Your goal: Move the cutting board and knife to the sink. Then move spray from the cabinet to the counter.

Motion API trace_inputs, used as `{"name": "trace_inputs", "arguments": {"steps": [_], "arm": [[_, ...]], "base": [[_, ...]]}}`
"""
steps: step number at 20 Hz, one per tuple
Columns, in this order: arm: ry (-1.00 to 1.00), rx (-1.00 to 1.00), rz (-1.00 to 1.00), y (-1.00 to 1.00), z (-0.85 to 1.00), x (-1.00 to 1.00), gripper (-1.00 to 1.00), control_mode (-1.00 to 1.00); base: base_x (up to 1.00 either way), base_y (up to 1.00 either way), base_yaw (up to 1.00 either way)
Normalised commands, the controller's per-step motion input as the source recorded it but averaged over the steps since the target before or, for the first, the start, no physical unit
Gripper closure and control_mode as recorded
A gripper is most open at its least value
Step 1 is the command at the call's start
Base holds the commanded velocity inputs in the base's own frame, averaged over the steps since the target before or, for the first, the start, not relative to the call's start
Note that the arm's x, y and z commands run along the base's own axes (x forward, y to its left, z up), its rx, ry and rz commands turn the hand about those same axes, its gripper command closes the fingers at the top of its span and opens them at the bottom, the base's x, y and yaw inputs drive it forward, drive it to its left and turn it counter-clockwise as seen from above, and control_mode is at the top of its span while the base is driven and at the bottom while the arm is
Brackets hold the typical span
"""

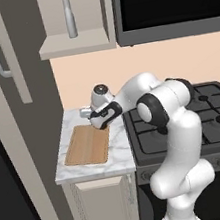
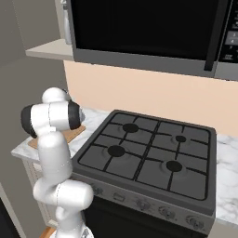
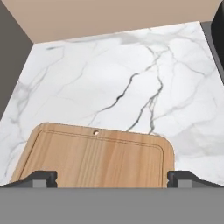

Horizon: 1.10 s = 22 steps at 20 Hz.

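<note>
Hand view — claw [image 3: 112, 177] spread wide, over cutting board [image 3: 94, 155].

My arm [image 1: 175, 136] is glossy white, built of fat rounded links like swollen tubes; dark grey-black bands and caps mark my joints, one large dark ring circling a pale disc at the elbow; a smaller round cap near my wrist shows a dark ring around a light centre. My hand [image 1: 104, 115] wears a black panel set into its white shell; my two finger tips [image 3: 41, 178] are small, dark, blocky and flat-topped, charcoal with slightly lighter grey faces.
</note>
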Motion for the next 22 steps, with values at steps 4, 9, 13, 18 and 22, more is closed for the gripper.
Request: {"name": "trace_inputs", "arguments": {"steps": [4, 9, 13, 18, 22], "arm": [[-0.01, 0.0, 0.0, 0.0, -0.29, 0.3, -1.0, -1.0], [0.0, 0.0, 0.0, 0.0, -0.25, 0.29, -1.0, -1.0], [0.01, 0.0, 0.0, 0.0, -0.07, 0.34, -1.0, -1.0], [0.02, 0.0, 0.0, 0.0, -0.2, 0.22, -1.0, -1.0], [0.04, 0.0, 0.0, 0.0, -0.45, 0.06, -1.0, -1.0]], "base": [[0.0, 0.0, 0.0], [0.0, 0.0, 0.0], [0.0, 0.0, 0.0], [0.0, 0.0, 0.0], [0.0, 0.0, 0.0]]}}
